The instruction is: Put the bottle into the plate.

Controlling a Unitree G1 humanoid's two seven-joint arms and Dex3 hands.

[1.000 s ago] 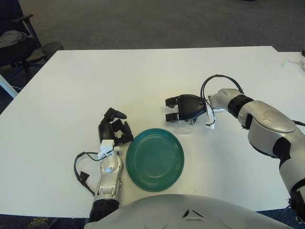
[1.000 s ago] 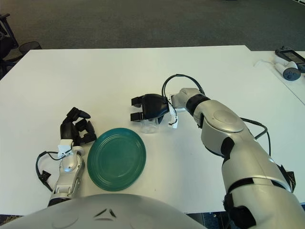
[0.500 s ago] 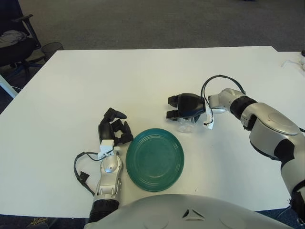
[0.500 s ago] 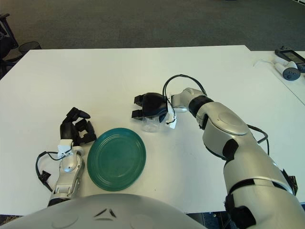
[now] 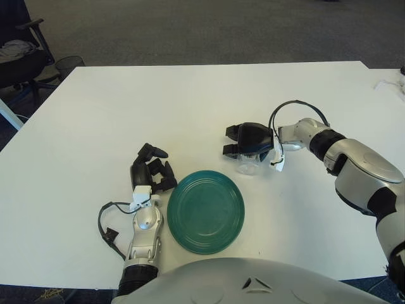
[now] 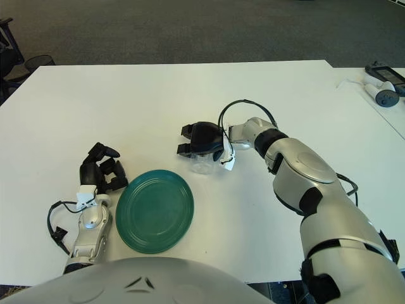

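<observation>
Now the right hand (image 5: 248, 140), fingers clasping the clear bottle (image 5: 248, 166) beneath them, has shifted slightly rightward from the green plate (image 5: 206, 211); left hand (image 5: 150, 175) parked, fingers curled.

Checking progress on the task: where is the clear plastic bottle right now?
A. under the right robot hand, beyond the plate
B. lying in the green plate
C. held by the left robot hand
A: the clear plastic bottle sits under the right robot hand, off the round green plate.

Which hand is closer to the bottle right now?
Right. The right hand sits over the bottle, fingers around its top. The left hand rests on the table left of the plate, well away.
</observation>
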